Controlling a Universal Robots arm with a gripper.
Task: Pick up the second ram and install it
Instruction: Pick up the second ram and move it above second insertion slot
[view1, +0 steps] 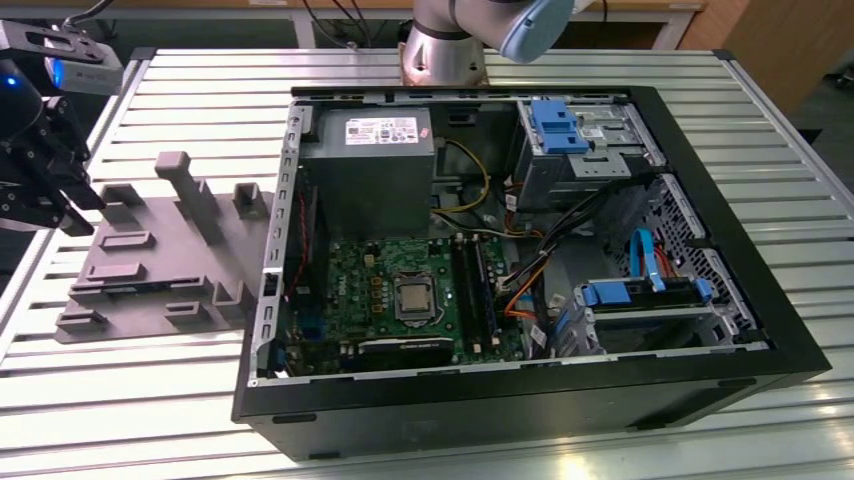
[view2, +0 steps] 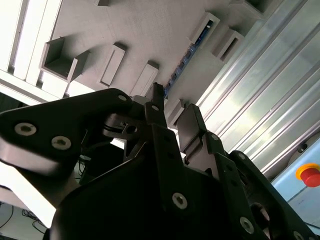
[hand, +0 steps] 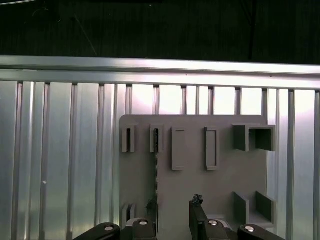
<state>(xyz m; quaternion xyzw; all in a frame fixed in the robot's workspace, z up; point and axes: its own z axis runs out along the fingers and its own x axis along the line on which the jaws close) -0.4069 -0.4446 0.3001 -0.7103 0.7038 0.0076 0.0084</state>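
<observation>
Spread, empty fingers (view2: 192, 125) over second ram (view2: 186, 56), on edge in gray fixture (view2: 150, 30) slot

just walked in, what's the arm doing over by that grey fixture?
The gripper hovers over the grey parts fixture on the slatted table, at the exterior view's left of the open PC case. Its jaws are open and hold nothing. The second ram stands on edge in the fixture's slots, roughly in line with the gap between the jaws in both wrist views. It is not yet picked up.
</observation>
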